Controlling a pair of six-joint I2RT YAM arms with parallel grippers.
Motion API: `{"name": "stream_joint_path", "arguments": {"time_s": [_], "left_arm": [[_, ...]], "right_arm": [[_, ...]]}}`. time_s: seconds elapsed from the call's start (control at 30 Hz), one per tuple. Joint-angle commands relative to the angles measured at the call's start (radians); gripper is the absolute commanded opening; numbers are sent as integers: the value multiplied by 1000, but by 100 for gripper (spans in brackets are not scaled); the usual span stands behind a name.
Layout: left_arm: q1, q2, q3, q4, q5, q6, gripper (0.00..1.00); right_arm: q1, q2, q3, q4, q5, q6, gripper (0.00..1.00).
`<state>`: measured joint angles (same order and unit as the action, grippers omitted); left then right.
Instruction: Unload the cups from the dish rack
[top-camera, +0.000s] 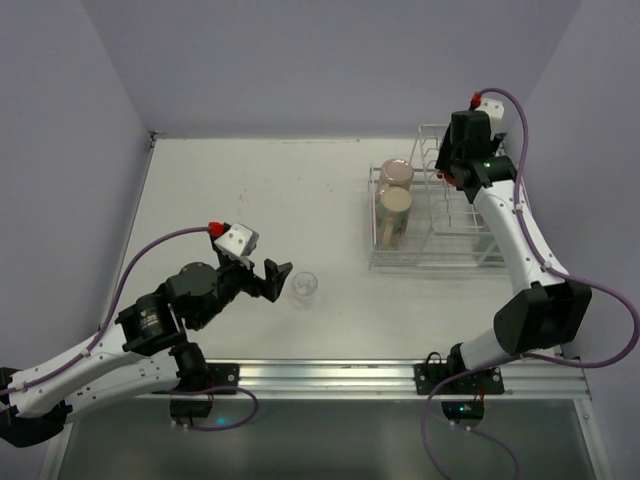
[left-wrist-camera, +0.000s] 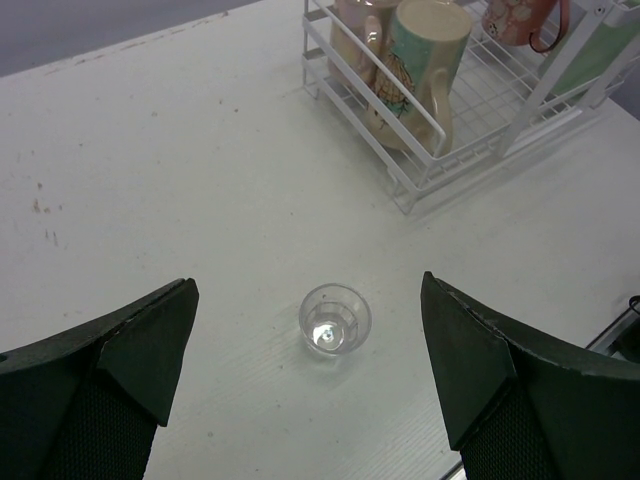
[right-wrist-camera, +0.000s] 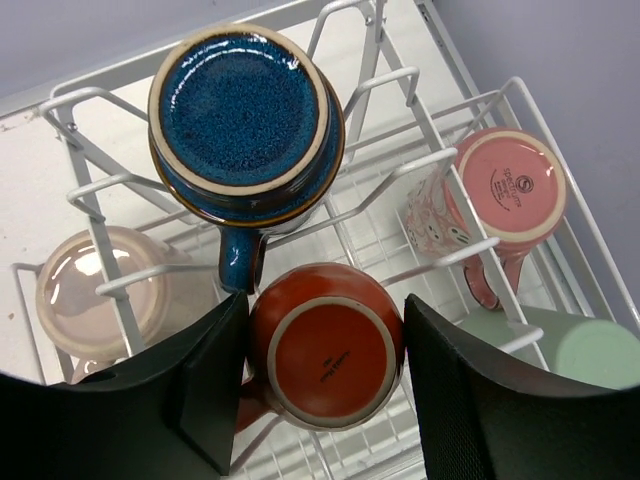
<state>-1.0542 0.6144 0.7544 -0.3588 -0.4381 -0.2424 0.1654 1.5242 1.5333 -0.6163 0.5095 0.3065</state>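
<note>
- White wire is forming the dish rack (top-camera: 470, 258), which is sitting at the right of the table (top-camera: 250, 180) in the top view, with two beige mugs (top-camera: 396, 198) lying in its lower tray. The right gripper (top-camera: 455, 170) is reaching down among the tall dividers at the back. The left gripper (top-camera: 279, 276) is hovering just beside a clear glass (top-camera: 305, 285) that is standing on the table, well apart from the rack.
- In the left wrist view, that gripper's fingers (left-wrist-camera: 130, 350) are standing wide apart and gripping nothing. The glass is sitting upright between and just beyond them, touching neither.
- In the right wrist view, the fingers (right-wrist-camera: 470, 400) are pressing on both sides of the upturned orange cup (right-wrist-camera: 327, 345), so they are looking clamped on it. The dark blue mug (right-wrist-camera: 245, 110) is sitting just behind it, with the pink cup (right-wrist-camera: 505, 190) and green tumbler (right-wrist-camera: 590, 350) off to one side.
- The step in hand seems to be taking the orange cup out. The next move is calling for a straight lift clear of the wires and the blue mug's handle, then a carry over to the table.
</note>
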Motion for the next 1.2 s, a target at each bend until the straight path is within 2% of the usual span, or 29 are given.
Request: {"name": "stream_joint_path", "arguments": {"time_s": [0.0,0.27,0.4,0.47,0.5,0.53,0.67,0.8,0.9,0.97,1.03,1.17], "left_arm": [[0,4,-1,61,-2,6,100],[0,30,31,99,77,-26,100],[0,54,57,153,165,-61,100],[0,73,54,226,243,-99,100],[0,82,54,256,243,-116,100],[0,88,43,289,283,-132,100],[0,162,20,484,381,-204,98],[0,248,43,557,434,-245,93],[0,260,27,648,466,-294,90],[0,249,13,708,444,-328,89],[0,248,-7,727,380,-388,88],[0,272,-29,771,360,-461,83]], "right_arm": [[2,-99,8,66,20,-26,16],[2,-237,-50,84,-52,-11,14],[2,-434,-157,153,-256,72,14],[3,-548,-305,290,-513,159,15],[3,-549,-306,291,-514,160,15],[2,-606,-374,356,-645,230,15],[17,-702,-559,588,-883,462,15],[98,-731,-696,820,-991,670,15],[175,-740,-781,979,-1034,718,15],[210,-749,-808,1015,-1043,729,15],[215,-766,-870,1101,-1054,769,15],[223,-763,-935,1210,-1080,815,15]]}}
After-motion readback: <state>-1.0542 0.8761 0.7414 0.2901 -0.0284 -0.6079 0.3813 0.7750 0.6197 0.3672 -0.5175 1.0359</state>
